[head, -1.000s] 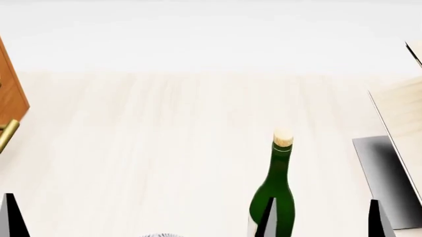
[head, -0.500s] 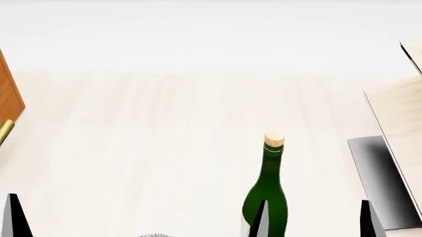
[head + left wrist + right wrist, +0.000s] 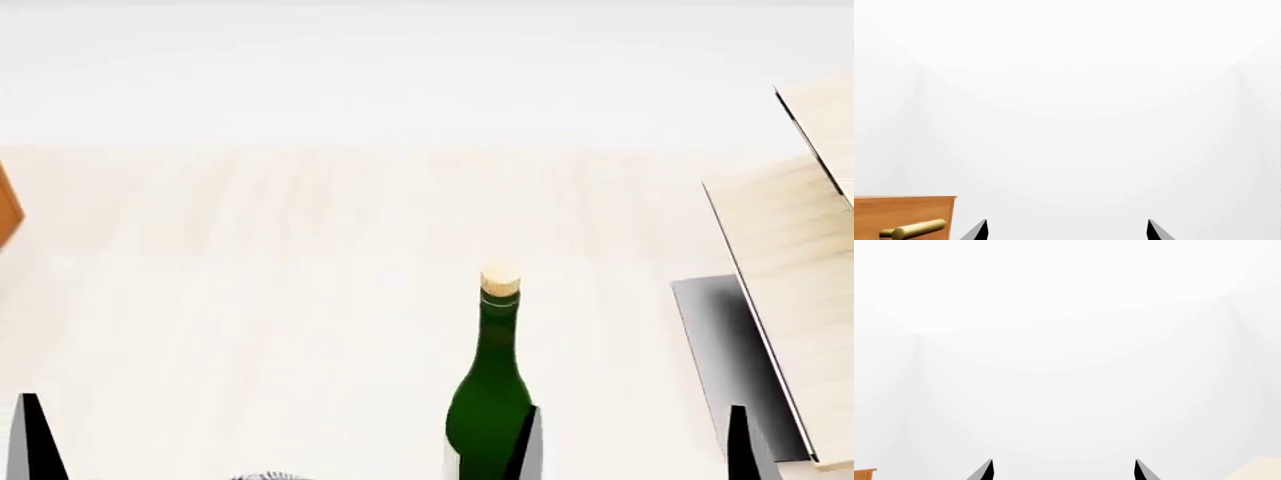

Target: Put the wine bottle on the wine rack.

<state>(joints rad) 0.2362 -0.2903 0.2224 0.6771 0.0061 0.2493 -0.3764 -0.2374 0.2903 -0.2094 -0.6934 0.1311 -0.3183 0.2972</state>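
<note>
The wine bottle (image 3: 487, 400) stands upright on the pale wood table, dark green with a tan cork. It shows only in the head view. The wine rack (image 3: 787, 290) stands at the right edge, with slanted light-wood boards over a grey metal base (image 3: 721, 350). A corner of the rack shows in the right wrist view (image 3: 1259, 473). My right gripper (image 3: 634, 450) is open and empty. Its left fingertip (image 3: 529, 445) overlaps the bottle's lower body. In the right wrist view (image 3: 1064, 470) nothing is between the jaws. My left gripper (image 3: 1066, 230) is open and empty at the near left.
The orange-brown cabinet (image 3: 7, 208) is just inside the left edge. It shows with its brass handle (image 3: 914, 230) in the left wrist view. A patterned bowl rim (image 3: 267, 477) peeks in at the bottom edge. A white wall lies beyond the table.
The view has swung right: the bottle, the rack and the cabinet have all slid left in the picture. More of the rack shows and the cabinet is nearly out. Both grippers stay open.
</note>
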